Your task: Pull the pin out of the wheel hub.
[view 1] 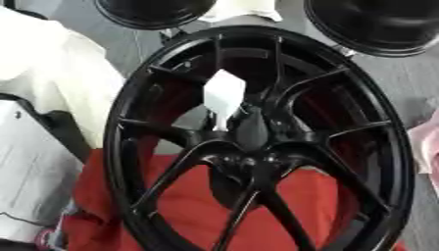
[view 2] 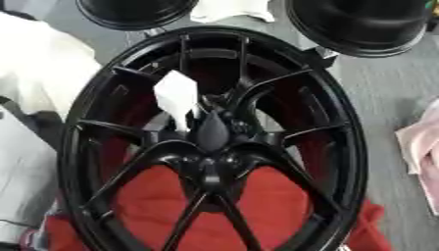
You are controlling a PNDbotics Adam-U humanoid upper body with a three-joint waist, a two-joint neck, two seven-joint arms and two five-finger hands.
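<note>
Red cloth nearest, under large black multi-spoke alloy wheel filling view. Black tapered pin stands in hub centre, spokes crowding round it. White fabric left, pink cloth right edge. Two black round objects at far edge. No robot hands visible, finger state unknown.

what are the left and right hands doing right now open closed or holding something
Left hand: not in view.
Right hand: not in view.
Only the black wheel with a white piece near its hub shows.
</note>
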